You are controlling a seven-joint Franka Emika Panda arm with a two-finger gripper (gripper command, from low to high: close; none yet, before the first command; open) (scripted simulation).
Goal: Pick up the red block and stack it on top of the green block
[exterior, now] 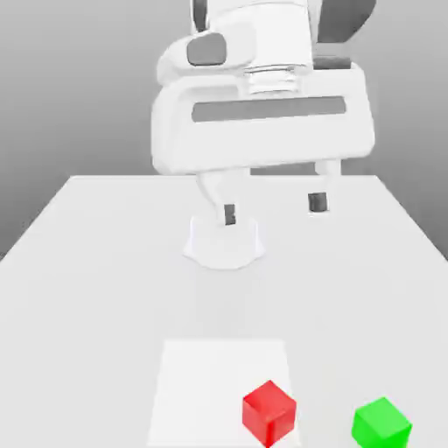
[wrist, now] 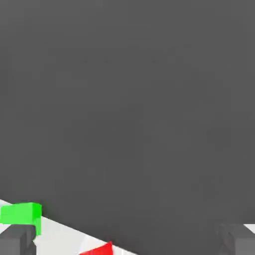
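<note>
The bench is a flat, pale surface that extends across the exterior view, its far edge straight. The robot arm is white with dark grey inserts and is located above the far part of the bench. The jaws stand wide apart, with nothing between them; a dark pad is fitted at each tip. They are positioned above the bench, well apart from both cubes. A white square panel lies on the near part of the bench. The red block, a plain cube, is located at the panel's near corner on the exterior view's right, with its faces turned at an angle to the panel edges. The green block, a cube of similar size, is located on the bench farther to the exterior view's right, beyond the panel edge. The two cubes are apart, with a strip of bare bench between them.
</note>
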